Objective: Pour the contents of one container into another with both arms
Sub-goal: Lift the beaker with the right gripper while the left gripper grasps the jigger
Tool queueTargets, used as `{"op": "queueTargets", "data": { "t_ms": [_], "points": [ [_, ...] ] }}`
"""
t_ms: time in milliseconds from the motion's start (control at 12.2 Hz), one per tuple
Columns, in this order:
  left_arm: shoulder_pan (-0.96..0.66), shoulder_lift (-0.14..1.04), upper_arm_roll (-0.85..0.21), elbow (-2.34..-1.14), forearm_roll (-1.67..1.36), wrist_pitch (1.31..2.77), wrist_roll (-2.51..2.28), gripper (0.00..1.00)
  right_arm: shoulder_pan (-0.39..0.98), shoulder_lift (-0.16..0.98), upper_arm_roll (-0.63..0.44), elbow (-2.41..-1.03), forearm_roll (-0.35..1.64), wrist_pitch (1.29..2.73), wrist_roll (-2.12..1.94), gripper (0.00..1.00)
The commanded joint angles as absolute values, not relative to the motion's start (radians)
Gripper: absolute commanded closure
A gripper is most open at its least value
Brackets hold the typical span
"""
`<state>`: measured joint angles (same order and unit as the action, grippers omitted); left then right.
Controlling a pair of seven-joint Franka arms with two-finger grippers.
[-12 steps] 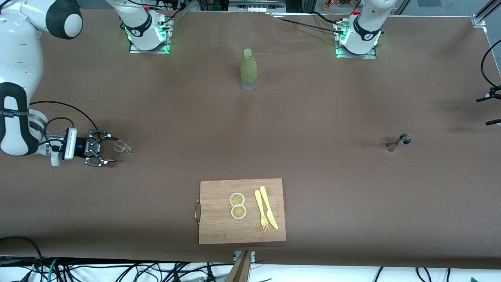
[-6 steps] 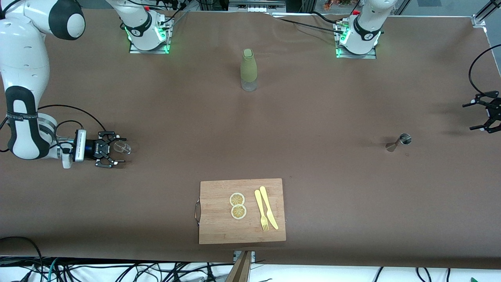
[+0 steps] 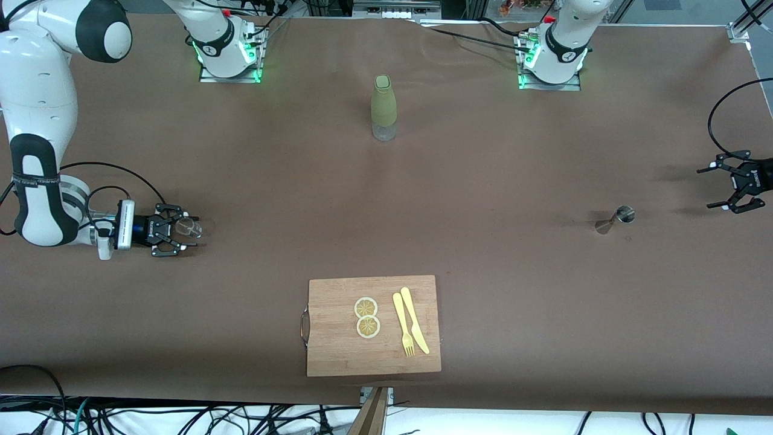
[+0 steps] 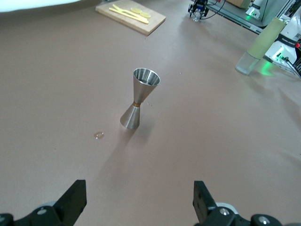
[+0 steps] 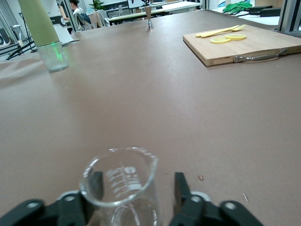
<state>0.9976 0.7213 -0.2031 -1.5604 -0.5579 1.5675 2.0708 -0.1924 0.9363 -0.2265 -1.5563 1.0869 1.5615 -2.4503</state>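
**Now two claws, one at each end of the counter**

Presently we count two arms. Our right claw (image 3: 181, 235) sits low at the right arm's end of the counter (image 3: 483, 181), its two fingers (image 5: 181, 190) on either side of one clear glass beaker (image 3: 188, 228). They are still closing around the glass wall, and do not yet pinch it. The beaker rests upright on the counter.

Our left claw (image 3: 721, 187) hangs over the left arm's end of the counter, its two fingers spread wide with nothing between them. It faces one steel jigger (image 3: 615, 219), which stands upright near it and well apart from the beaker.

We count one bottle (image 3: 383, 107) with a green sleeve, upright between the two arm bases. One wooden cutting board (image 3: 338, 350) lies nearest the front camera, carrying two lemon slices (image 3: 366, 317), one yellow fork (image 3: 403, 324) and one yellow knife (image 3: 415, 319) side by side.
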Motion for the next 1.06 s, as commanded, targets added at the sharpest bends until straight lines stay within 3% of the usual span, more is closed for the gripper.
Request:
{"op": "queueTargets", "data": {
  "t_ms": [0, 246, 491, 737, 982],
  "points": [
    [0.971, 0.782, -0.204, -1.532, -0.612, 1.560, 2.146, 0.00, -0.201, 0.954, -0.222, -1.529, 1.101, 1.543, -2.441, 0.54],
    [0.936, 0.822, -0.204, -1.532, -0.658, 1.572, 2.253, 0.00, -0.190, 0.951, -0.221, -1.528, 1.101, 1.542, -2.422, 0.69],
    [0.917, 0.863, -0.204, -1.534, -0.689, 1.571, 2.356, 0.00, -0.154, 0.945, -0.219, -1.464, 1.050, 1.508, -2.327, 0.71],
    [0.904, 0.908, -0.204, -1.539, -0.703, 1.571, 2.410, 0.00, -0.075, 0.942, -0.219, -1.309, 0.944, 1.415, -2.156, 0.71],
    [0.881, 0.931, -0.204, -1.542, -0.747, 1.571, 2.450, 0.00, -0.023, 0.920, -0.221, -1.272, 0.940, 1.378, -2.060, 0.71]
  ]
}}
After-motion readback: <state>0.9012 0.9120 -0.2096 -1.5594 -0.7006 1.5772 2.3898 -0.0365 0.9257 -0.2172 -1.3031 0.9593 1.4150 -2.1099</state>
